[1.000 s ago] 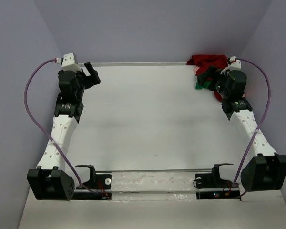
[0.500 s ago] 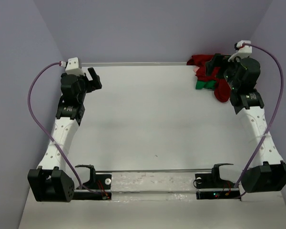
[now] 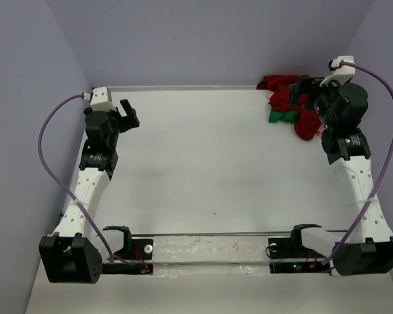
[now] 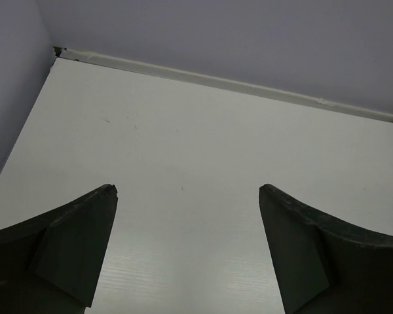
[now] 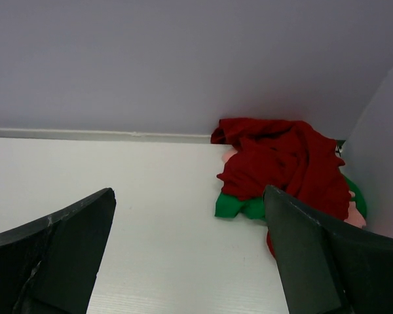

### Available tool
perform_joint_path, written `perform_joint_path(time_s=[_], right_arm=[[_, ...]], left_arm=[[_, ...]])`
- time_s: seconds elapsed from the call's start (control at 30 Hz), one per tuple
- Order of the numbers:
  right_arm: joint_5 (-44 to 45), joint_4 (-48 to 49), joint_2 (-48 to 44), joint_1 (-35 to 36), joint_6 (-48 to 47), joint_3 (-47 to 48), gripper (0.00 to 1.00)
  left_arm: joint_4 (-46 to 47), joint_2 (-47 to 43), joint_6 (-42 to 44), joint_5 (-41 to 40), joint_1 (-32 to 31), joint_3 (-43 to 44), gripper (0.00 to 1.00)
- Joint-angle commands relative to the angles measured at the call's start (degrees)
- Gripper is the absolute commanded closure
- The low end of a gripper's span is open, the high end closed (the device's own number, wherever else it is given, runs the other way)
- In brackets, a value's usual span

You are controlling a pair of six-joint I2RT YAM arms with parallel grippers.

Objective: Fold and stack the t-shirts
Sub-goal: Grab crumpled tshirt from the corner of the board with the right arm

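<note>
We're seeing all three shirts (image 3: pixel 277 84) bunched in one heap in the far right corner of the table (image 3: pixel 209 163), none folded. On top the red shirt (image 5: pixel 281 160) is lying, the green shirt (image 5: pixel 239 207) is sticking out below it toward table centre, and the pink shirt (image 5: pixel 230 156) is only peeking out at the edges. By the heap the right gripper (image 3: pixel 304 87) is hovering, jaws spread wide, gripping nothing. Over the table's far left corner the left gripper (image 3: pixel 127 112) is hanging, jaws wide too. Two walls (image 5: pixel 183 59) are boxing the heap in; purple cables (image 3: pixel 43 154) are looping off both table sides.
</note>
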Motion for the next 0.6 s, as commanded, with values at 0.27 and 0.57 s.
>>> perform_joint_path(time_s=[0.27, 0.57], right_arm=[[12.7, 10.6, -12.1, 0.0, 15.3, -10.1, 0.00], [18.3, 11.2, -13.8, 0.0, 16.9, -13.2, 0.05]], left_arm=[[6.7, -4.9, -1.3, -1.1, 0.1, -3.2, 0.01], [5.2, -6.8, -0.7, -1.6, 0.1, -3.9, 0.01]])
